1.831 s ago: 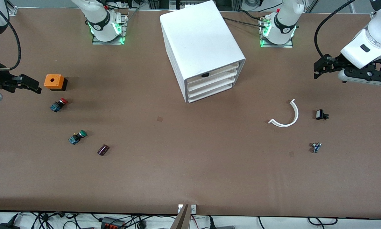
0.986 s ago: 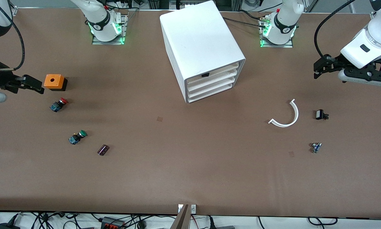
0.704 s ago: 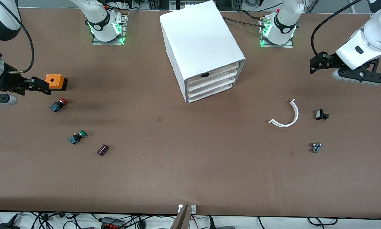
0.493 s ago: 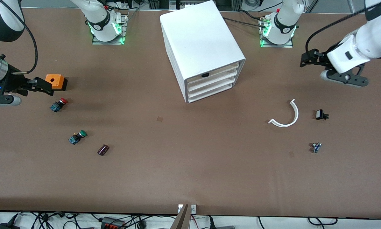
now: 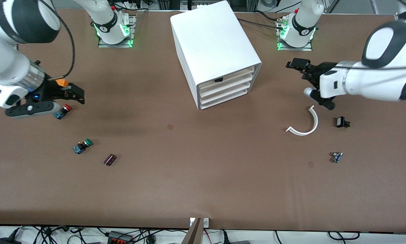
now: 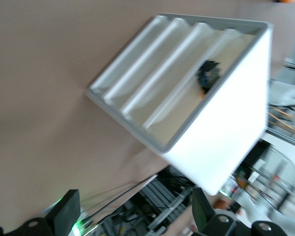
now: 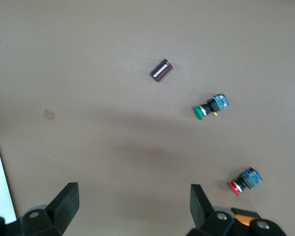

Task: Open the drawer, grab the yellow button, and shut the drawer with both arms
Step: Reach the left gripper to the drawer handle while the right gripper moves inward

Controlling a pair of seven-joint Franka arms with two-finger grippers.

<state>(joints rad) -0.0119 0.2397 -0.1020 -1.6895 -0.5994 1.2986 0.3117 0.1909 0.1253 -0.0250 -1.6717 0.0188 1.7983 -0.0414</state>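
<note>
Drawer (image 5: 228, 77) shut, a dark button (image 6: 207, 76) showing inside. Left gripper (image 5: 299, 64), fingers spread, hangs over the table beside the cabinet (image 5: 213, 44); right gripper (image 5: 74, 94), spread too, over the red button (image 5: 63, 110).

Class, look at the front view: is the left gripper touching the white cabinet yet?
Apart. In the front view the left gripper is over bare table toward the left arm's end, with brown tabletop plainly visible between it and the white cabinet.

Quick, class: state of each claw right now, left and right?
Left claw: open, empty, over the table beside the cabinet.
Right claw: open, empty, over the table above the red button.
</note>
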